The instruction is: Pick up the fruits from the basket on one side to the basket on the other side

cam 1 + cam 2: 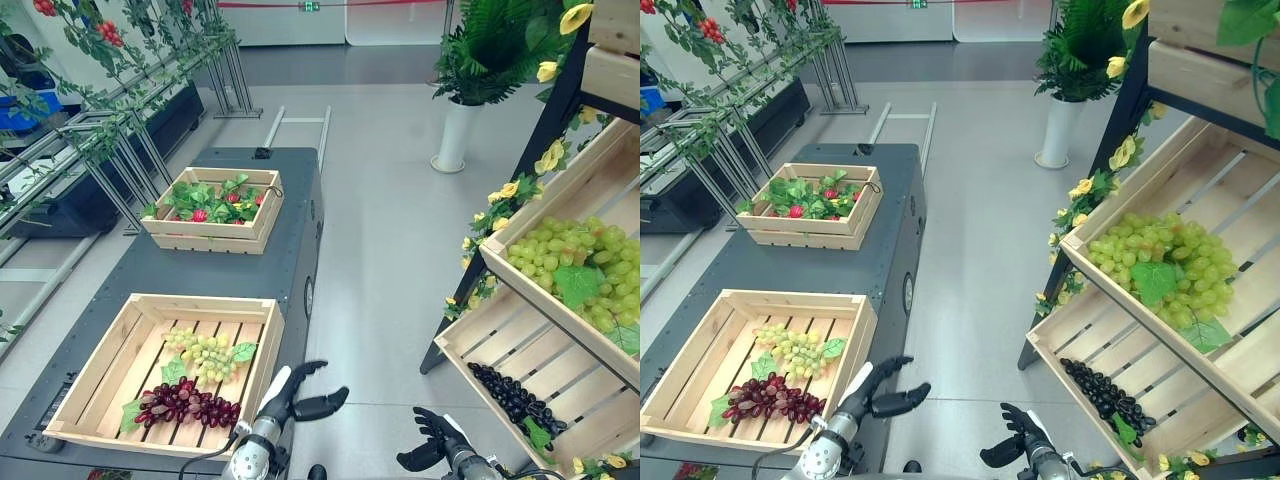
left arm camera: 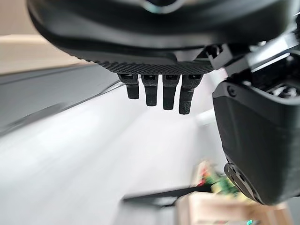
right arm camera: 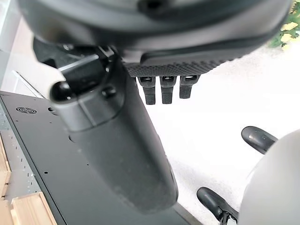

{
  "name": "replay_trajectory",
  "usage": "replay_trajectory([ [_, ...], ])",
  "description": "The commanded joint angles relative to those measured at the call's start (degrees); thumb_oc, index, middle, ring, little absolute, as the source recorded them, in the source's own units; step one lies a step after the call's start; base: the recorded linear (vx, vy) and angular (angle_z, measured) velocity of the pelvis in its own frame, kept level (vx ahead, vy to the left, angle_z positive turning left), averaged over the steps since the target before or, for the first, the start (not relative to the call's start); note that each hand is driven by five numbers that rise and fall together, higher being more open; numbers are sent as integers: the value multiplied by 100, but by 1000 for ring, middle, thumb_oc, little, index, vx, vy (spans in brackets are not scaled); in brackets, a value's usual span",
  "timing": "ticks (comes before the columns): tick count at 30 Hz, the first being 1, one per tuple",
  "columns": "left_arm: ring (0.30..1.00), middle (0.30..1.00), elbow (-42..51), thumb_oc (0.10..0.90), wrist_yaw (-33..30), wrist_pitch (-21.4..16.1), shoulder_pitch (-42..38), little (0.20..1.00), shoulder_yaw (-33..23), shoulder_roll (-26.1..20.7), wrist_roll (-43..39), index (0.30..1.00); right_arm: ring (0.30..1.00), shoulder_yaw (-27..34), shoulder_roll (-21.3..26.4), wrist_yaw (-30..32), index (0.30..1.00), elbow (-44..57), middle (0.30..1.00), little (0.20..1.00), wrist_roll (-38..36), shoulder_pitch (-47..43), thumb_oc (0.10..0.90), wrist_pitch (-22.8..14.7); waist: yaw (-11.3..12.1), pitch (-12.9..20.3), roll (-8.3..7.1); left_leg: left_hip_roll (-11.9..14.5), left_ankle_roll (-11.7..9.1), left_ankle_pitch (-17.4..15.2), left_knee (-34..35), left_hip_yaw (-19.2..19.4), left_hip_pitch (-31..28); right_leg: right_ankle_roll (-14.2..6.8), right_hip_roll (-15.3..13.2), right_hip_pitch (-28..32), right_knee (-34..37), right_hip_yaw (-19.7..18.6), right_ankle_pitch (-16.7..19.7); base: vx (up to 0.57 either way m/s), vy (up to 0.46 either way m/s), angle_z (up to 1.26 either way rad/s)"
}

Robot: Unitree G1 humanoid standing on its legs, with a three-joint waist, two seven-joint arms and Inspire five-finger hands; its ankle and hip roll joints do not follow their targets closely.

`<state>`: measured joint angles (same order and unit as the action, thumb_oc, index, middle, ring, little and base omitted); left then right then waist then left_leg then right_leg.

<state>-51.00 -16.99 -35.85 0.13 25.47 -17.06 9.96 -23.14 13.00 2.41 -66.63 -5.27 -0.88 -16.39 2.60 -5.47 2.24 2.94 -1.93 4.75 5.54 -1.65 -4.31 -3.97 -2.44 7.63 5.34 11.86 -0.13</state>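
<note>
At lower left of the head view, a shallow wooden crate [image 1: 262, 345] sits on a dark grey cart [image 1: 300, 215], holding a bunch of green grapes [image 1: 205, 353] and, nearer the bottom edge, a bunch of dark red grapes [image 1: 188, 403], each with cloth leaves. Further up the cart, toward the upper left, a second, smaller crate [image 1: 212, 232] holds red fruit among green leaves.

The robot's left hand [image 1: 300, 396] hangs at bottom centre, just past the near crate's right corner, its fingers relaxed and spread with the thumb apart, holding nothing; its own wrist view shows fingers [image 2: 161, 93] hanging free over pale floor. The right hand [image 1: 432, 442] shows at the lower edge, right of centre, over the grey floor, well apart from any fruit. Its fingers look loosely bent and empty, though so little of it shows at the frame's edge that this is uncertain; in the right wrist view its fingers [image 3: 161, 90] point out over the floor beside the cart's dark top.

Along the right side of the frame a slanted wooden shelf rack [image 1: 592, 180] carries a heap of green grapes [image 1: 580, 265] in its upper tray and a bunch of black grapes [image 1: 510, 393] in the lower tray. A white planter [image 1: 455, 135] with ferns stands on the floor at upper right.
</note>
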Motion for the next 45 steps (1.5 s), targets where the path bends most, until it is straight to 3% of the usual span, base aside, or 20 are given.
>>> replay_trajectory([
  [1,900,900,657,800,-1137,-654,-829,900,-369,-389,738,900,900,121,141,-7,900,455,900,900,-514,-507,800,-296,165,-333,-179,-570,363,-761,-54,132,-288,159,-21,-3,-251,13,-241,-11,65,1],
  [4,900,900,1009,800,-1556,-511,-860,900,-507,-653,1266,900,900,193,262,-43,900,728,900,900,-615,-479,800,-250,164,-380,-144,-570,359,-720,-54,126,-227,173,-33,-90,-328,19,-269,-35,77,3],
  [6,900,900,1352,800,-2139,-83,-969,900,-708,-1213,1908,900,900,262,453,-139,900,938,900,900,-576,-483,800,-288,147,-434,-66,-581,357,-679,-54,127,-150,186,-54,-208,-431,30,-305,-31,124,10],
  [8,900,900,1393,800,-2198,-1,-977,900,-787,-1400,1992,900,900,283,510,-201,900,964,900,900,-572,-468,800,-318,143,-438,-52,-584,359,-676,-54,118,-149,187,-61,-217,-457,36,-325,28,85,6],
  [9,900,900,1550,800,-2348,202,-907,900,-1028,-1880,2015,900,900,311,626,-320,900,1105,900,900,-570,-376,800,-368,149,-436,-28,-590,365,-663,-54,95,-168,189,-93,-223,-571,69,-408,53,103,3],
  [11,900,900,1626,800,-2534,400,-850,900,-1262,-2254,2243,900,900,343,731,-416,900,1236,900,900,-576,-294,800,-390,176,-476,-20,-597,356,-668,-177,74,-124,201,-145,-257,-776,149,-508,48,111,3],
  [17,900,900,1579,800,-3079,1215,-861,900,-1540,-2893,2747,900,900,326,896,-472,900,1174,900,900,-723,-347,800,-465,352,-674,12,-665,313,-702,-613,-113,150,262,-255,-418,-1126,376,-621,-11,75,12],
  [23,900,900,1132,800,-3214,1721,-1028,900,-1721,-3202,2617,900,900,223,960,-417,900,1171,900,900,-880,-487,800,-536,474,-996,16,-716,304,-847,-1281,-147,580,335,-374,-767,-1793,593,-866,-85,75,26],
  [27,900,900,526,800,-3471,1983,-1255,900,-1842,-3270,2487,900,900,74,982,-343,900,1214,900,900,-958,-714,800,-532,567,-1472,-61,-692,303,-1090,-2178,4,1123,382,-544,-1192,-2708,692,-1164,-100,80,27],
  [33,900,900,303,800,-3902,2009,-1464,900,-1820,-3281,2517,900,900,-45,941,-280,900,1283,900,900,-1071,-919,800,-592,667,-1860,-210,-644,392,-1416,-3123,184,1835,474,-755,-1761,-3737,746,-1505,-75,59,8],
  [37,900,900,288,800,-3868,2111,-1677,900,-1766,-3407,2427,900,900,-74,972,-297,900,1417,900,900,-1085,-1015,800,-625,653,-2085,-318,-638,455,-1606,-3726,334,2390,516,-845,-2326,-4469,670,-1680,-105,71,6],
  [39,900,900,371,800,-3827,2246,-1993,900,-1570,-3616,2487,900,900,-118,1073,-310,900,1541,900,900,-1106,-1170,800,-563,636,-2297,-373,-621,483,-1711,-4195,419,2866,587,-863,-2771,-5031,598,-1837,-129,97,2],
  [45,900,900,451,800,-3400,2485,-2825,900,-993,-4173,2717,900,900,-160,1261,-362,900,1497,900,900,-1160,-1386,800,-623,610,-2432,-423,-574,508,-1834,-4721,459,3542,652,-879,-3408,-5542,543,-2021,-78,60,9],
])
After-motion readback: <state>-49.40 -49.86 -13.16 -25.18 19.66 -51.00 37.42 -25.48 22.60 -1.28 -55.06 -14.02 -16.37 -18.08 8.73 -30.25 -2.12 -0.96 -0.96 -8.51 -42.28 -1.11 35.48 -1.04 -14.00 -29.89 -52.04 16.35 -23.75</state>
